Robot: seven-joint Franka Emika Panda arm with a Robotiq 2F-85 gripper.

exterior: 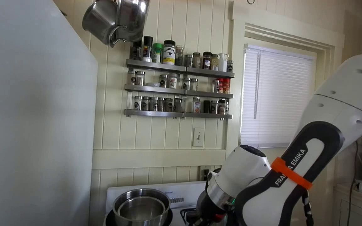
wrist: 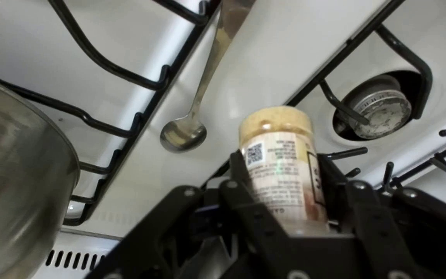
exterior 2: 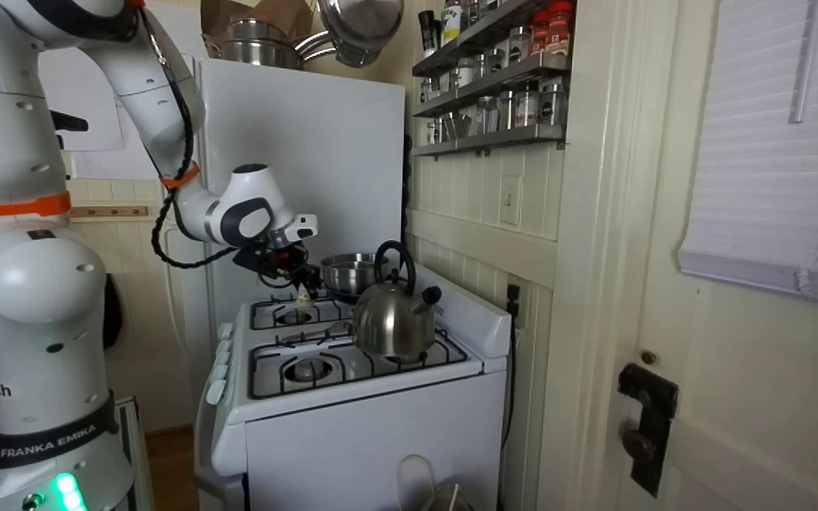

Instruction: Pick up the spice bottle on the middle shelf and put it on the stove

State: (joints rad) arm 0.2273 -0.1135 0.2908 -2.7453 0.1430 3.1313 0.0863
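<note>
The spice bottle, a small cream-labelled jar with pale yellowish contents, shows large in the wrist view (wrist: 281, 174) and small in an exterior view (exterior 2: 304, 297). My gripper (wrist: 285, 168) is shut on it, one finger against each side; in an exterior view the gripper (exterior 2: 304, 275) is low over the stove. The bottle's far end points down toward the stove top; I cannot tell whether it touches. The stove (exterior 2: 366, 433) is white with black grates and a raised back panel (exterior: 187, 191). The middle shelf (exterior: 156, 90) on the wall holds several other jars.
A steel kettle (exterior 2: 395, 323) stands on the back right burner. Nested steel bowls (exterior: 141, 207) sit at the back left; their wall fills the wrist view's left (wrist: 18, 174). A spoon (wrist: 184, 133) lies between grates. A fridge (exterior 2: 302, 142) stands beside the stove. Pots (exterior: 115, 22) hang above.
</note>
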